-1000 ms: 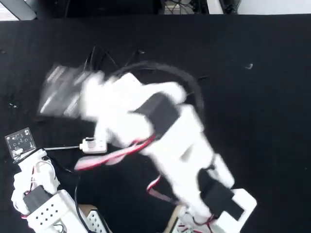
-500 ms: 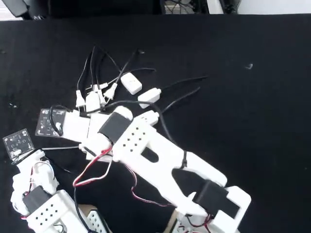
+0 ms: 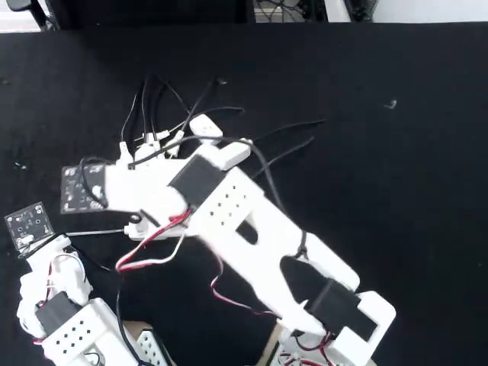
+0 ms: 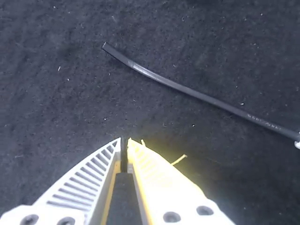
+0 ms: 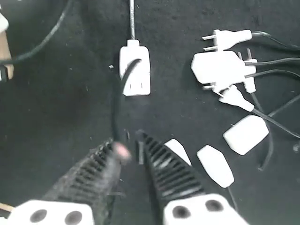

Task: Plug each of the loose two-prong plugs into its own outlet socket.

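Since nothing near it needs holding, my left gripper [image 4: 123,143] sits low over the black table [image 4: 56,93] with its two fingers pressed together on nothing. It is on the arm-base side of the outlet socket [image 5: 135,70], apart from it. I judge it is simply parked there. A thin dark cable [image 4: 201,96] with a free end lies ahead of it, and I cannot tell what it belongs to.

My right gripper [image 5: 129,140] hangs just short of the socket with its fingers almost together and nothing between them. I read that as lining up for a grasp, not a carry. A black lead [image 5: 117,103] droops across the socket's face toward one finger. It looks like the arm's own wiring, and I judge it could snag.

The socket lies flat with both slots facing up and empty, so no plug is seated yet.

Beyond the socket, farther from the arm bases, the loose pieces lie bunched together with their cords trailing away. Among them are a two-prong plug [image 5: 225,35] lying on its side, a white block [image 5: 220,67] beside it, a second plug [image 5: 233,97] touching that block, and smooth white housings [image 5: 246,134] off to the socket's side.
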Controlling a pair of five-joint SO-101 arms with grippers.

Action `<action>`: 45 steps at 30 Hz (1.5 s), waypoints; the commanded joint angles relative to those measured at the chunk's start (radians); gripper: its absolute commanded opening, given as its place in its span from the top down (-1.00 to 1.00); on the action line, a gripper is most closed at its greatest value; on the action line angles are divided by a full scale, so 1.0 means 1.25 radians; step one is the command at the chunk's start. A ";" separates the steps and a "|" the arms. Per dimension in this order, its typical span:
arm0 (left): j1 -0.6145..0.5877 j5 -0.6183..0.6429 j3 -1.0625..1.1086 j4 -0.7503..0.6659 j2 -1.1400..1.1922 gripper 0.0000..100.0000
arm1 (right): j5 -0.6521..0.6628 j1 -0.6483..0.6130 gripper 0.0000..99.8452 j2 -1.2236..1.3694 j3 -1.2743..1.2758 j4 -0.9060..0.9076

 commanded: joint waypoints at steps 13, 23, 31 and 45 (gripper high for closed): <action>-0.029 -0.001 0.010 0.005 -0.011 0.94 | -0.215 -0.020 0.31 0.006 0.466 -0.532; -0.263 -0.005 0.013 0.006 -0.011 0.93 | -0.217 -0.047 0.19 0.202 0.504 -0.734; -0.263 -0.005 0.014 0.006 -0.011 0.93 | -0.209 -0.077 0.19 0.250 0.363 -0.594; -0.262 -0.005 0.012 0.006 -0.011 0.93 | -0.053 -0.108 -0.03 0.290 0.276 -0.502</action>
